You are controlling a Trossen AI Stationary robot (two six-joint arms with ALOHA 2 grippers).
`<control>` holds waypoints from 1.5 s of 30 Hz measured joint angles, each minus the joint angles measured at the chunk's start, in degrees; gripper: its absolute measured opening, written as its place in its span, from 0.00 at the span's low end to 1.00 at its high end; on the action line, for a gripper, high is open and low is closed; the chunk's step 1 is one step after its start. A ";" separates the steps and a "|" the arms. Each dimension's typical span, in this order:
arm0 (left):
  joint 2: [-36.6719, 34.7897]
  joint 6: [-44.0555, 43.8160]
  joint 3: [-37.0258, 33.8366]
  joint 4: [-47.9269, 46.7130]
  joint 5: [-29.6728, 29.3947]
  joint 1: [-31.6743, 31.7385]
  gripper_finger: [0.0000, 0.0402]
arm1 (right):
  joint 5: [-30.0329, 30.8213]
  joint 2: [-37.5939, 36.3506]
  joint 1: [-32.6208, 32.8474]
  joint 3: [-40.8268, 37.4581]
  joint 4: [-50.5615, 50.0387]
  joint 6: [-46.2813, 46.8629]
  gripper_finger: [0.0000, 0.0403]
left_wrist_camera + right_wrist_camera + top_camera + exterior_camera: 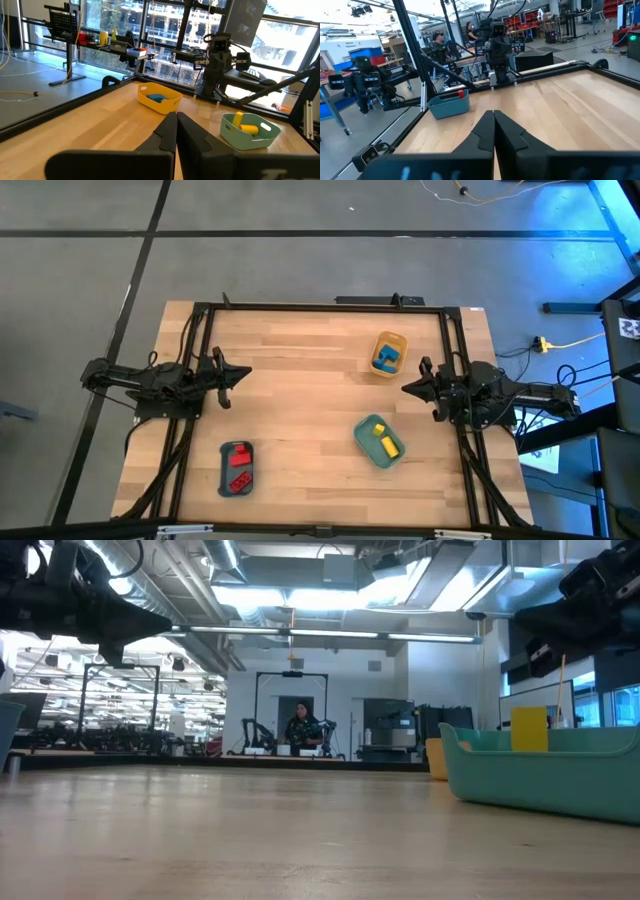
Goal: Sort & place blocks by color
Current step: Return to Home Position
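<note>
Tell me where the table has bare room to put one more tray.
The middle of the table is bare, bordered by the left gripper, yellow tray, teal tray and slate-blue tray. The gap between the slate-blue and teal trays is free too. The right side is crowded: the right gripper is between the yellow and teal trays.

Wooden table (300, 395) with three trays (361, 432)

1. The surface (300, 400) is pale wood in joined strips, smooth, with a low sheen.
2. The yellow tray (391, 336), teal tray (361, 436) and slate-blue tray (222, 470) look like smooth matt plastic.
3. The blocks (390, 446) in them look like smooth hard plastic.
4. Dark metal rails (449, 340) line the surface's left and right edges.
</note>
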 joint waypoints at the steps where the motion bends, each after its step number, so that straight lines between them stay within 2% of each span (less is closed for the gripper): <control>1: 0.00 0.00 0.00 0.00 0.00 0.00 0.00 | 0.00 0.00 0.00 0.00 -0.01 0.00 0.00; 11: -0.02 0.00 0.00 -0.02 0.00 0.00 0.00 | -1.56 0.00 0.02 0.02 0.33 -0.11 0.00; 45: -0.01 0.00 0.00 -0.01 0.00 -0.01 0.00 | -1.46 0.02 0.02 0.04 0.27 -3.03 0.00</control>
